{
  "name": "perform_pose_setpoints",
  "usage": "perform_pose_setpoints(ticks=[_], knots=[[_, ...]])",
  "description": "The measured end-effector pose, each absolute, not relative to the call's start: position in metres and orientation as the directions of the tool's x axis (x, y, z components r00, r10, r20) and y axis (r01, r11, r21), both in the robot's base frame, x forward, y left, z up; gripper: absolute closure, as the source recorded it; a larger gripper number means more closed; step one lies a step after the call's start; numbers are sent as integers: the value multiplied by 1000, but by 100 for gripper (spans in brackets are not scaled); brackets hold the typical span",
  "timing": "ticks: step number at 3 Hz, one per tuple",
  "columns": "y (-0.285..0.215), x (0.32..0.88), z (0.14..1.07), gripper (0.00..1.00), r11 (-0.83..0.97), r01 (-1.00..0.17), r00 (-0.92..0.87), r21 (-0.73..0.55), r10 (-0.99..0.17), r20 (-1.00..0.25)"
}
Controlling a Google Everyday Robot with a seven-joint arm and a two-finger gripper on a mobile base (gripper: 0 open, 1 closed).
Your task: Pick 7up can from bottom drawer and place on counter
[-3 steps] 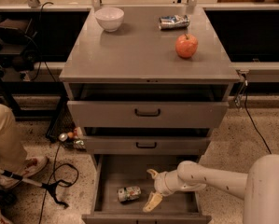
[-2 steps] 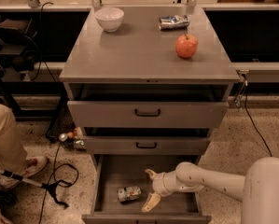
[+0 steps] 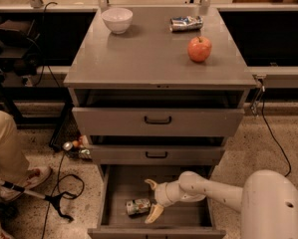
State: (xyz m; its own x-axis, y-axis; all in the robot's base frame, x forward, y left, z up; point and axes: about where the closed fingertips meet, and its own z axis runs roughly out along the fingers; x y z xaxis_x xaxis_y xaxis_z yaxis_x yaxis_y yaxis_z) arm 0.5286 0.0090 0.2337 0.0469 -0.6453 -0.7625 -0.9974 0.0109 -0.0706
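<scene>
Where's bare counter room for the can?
The grey counter top is bare across front and middle, between white bowl and red apple; the crushed silver can crowds its back right. In the grey bottom drawer, the pincer is open beside the green 7up can.

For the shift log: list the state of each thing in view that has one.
bottom drawer: pulled open.
7up can: on its side on the drawer floor.
gripper: inside the bottom drawer, right of the 7up can, jaws open.
crushed can: on its side on the counter.
bowl: upright.
apple: whole.
</scene>
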Motion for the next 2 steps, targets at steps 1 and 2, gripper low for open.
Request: perform_pose_setpoints(ticks=[1, 2], knots=[[24, 539, 216, 0, -23, -995, 88, -94, -630, -772], [37, 547, 203, 0, -42, -993, 115, -113, -618, -777]])
